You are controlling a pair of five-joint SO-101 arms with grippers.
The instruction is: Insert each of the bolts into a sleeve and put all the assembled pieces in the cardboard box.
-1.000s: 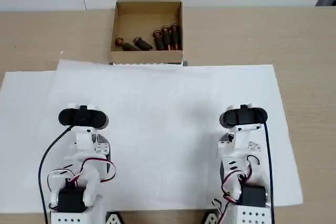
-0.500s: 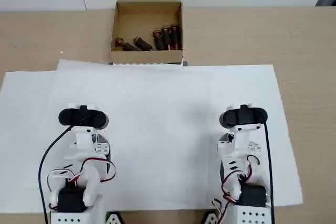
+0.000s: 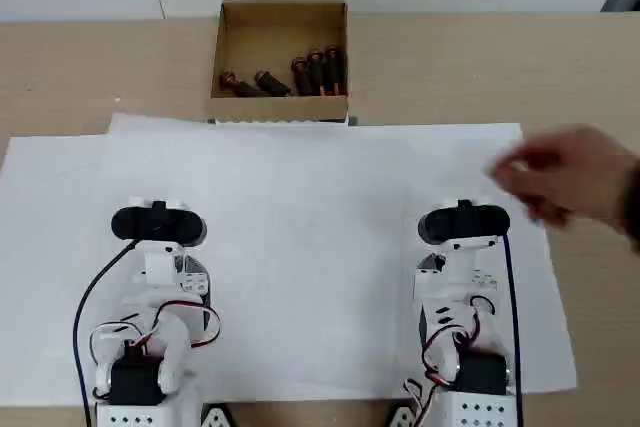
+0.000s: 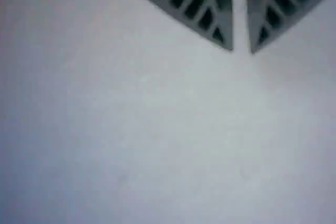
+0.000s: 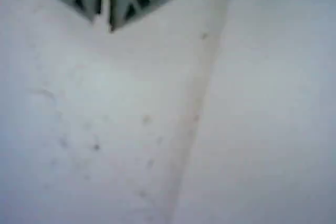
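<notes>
The cardboard box stands at the far edge of the table, with several dark assembled bolt pieces lying along its near wall. Both arms are folded back at the near edge of the white paper. My left gripper hangs just over the paper, fingers together with a thin slit between them and nothing held. My right gripper is likewise shut and empty over the paper. In the high view the left arm sits near-left and the right arm near-right.
A person's hand reaches in from the right edge over the paper, just beyond the right arm. Bare wooden table lies around the box and paper.
A person's hand has come in from the right above the right arm. Both arms and the box contents are unchanged.
</notes>
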